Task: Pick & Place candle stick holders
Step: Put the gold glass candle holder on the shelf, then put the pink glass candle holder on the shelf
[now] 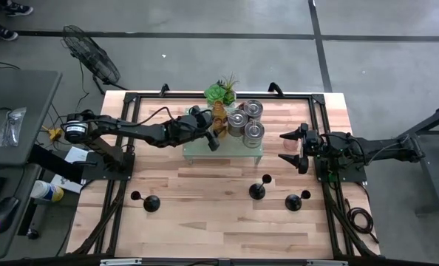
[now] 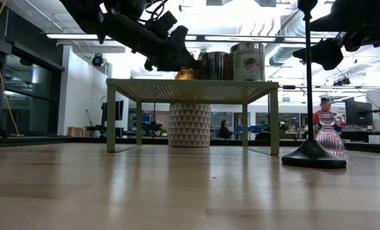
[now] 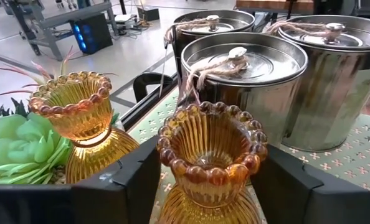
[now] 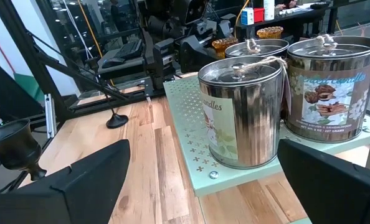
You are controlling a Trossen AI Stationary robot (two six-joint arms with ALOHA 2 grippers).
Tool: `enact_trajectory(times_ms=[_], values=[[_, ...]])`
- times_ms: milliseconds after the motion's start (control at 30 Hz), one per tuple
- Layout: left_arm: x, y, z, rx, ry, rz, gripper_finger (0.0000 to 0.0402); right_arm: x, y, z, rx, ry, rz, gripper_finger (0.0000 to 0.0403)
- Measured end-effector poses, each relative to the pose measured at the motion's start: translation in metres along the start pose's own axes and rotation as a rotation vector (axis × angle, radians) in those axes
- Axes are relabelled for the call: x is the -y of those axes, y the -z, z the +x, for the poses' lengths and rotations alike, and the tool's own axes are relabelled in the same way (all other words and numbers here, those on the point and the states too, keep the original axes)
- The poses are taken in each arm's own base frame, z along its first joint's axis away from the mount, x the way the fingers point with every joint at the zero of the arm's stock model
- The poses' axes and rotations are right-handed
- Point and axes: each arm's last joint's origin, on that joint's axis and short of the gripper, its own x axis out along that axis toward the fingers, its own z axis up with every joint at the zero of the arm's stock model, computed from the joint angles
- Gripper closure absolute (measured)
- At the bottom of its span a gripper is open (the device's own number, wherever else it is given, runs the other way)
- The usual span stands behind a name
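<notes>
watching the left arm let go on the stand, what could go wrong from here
1. The left gripper straddles an amber glass holder, fingers close on both sides; pulling away crooked could tip it.
2. A second amber holder and the metal candle tins crowd it on the green perforated stand; a swing could knock them.

Amber-orange ribbed glass holders [image 3: 211, 163] with beaded rims glow on the pale green stand [image 1: 205, 150], its top punched with small crosses. Silvery tins [image 1: 246, 122] shine beside them, black stemmed holders [image 1: 258, 191] dot the light wood-plank tabletop [image 1: 205, 214], and there's a pink ribbed holder [image 2: 331, 135].
</notes>
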Motion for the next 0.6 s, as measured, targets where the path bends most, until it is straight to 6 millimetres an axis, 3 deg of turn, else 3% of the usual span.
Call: enact_trajectory(times_ms=[300,600], values=[[-0.001,-0.008,-0.006,0.029,0.017,0.054,0.0106,0.0,0.0,0.0,0.0,0.0,0.0,0.0003],[-0.007,-0.029,-0.027,0.077,0.08,0.084,0.0098,0.0,0.0,0.0,0.0,0.0,0.0,0.0003]])
